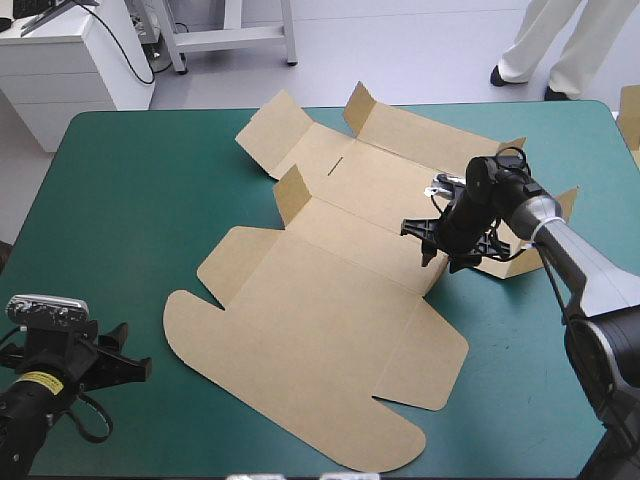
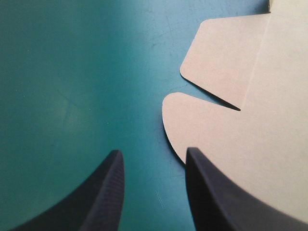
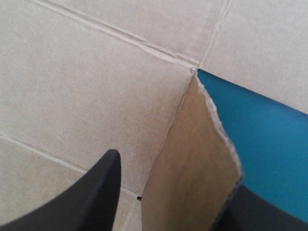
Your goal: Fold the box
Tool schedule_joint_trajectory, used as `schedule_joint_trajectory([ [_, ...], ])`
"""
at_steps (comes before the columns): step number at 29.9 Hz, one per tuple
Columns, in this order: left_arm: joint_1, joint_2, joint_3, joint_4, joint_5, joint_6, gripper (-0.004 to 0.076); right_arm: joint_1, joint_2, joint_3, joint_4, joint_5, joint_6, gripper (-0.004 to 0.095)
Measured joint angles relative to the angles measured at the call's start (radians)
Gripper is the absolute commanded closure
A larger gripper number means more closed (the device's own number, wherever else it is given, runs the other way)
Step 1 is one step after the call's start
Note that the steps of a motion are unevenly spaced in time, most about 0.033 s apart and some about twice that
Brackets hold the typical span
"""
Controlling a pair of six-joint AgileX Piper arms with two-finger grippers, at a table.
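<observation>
Now, box flap point(image 3: 192, 173) inside spread right pincer point(image 1: 430, 250).

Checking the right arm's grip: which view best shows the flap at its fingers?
Right wrist view: the flap stands between the open fingers, against one. In the high view the right gripper mostly hides it; the left wrist view misses it.
</observation>
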Motion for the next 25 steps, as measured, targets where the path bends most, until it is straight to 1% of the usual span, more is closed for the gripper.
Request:
schedule_joint_trajectory([
  [3, 0.000, 0.000, 0.000, 0.008, 0.006, 0.002, 0.0434, 0.000, 0.000, 0.000, -0.001, -0.007, 0.008, 0.0747],
  [6, 0.000, 0.000, 0.000, 0.016, 0.006, 0.003, 0.0434, 0.000, 0.001, -0.001, -0.002, -0.007, 0.011, 0.0924],
  [10, 0.000, 0.000, 0.000, 0.021, 0.007, 0.003, 0.0434, 0.000, 0.003, -0.002, -0.031, -0.001, 0.022, 0.0920],
  [15, 0.000, 0.000, 0.000, 0.022, 0.009, 0.003, 0.0434, 0.000, 0.004, -0.008, -0.100, 0.014, 0.019, 0.0922],
  [21, 0.000, 0.000, 0.000, 0.022, 0.010, 0.003, 0.0434, 0.000, 0.006, -0.059, -0.188, 0.037, -0.061, 0.0926],
  [25, 0.000, 0.000, 0.000, 0.022, 0.016, 0.003, 0.0434, 0.000, 0.009, -0.110, -0.230, 0.036, -0.147, 0.0926],
])
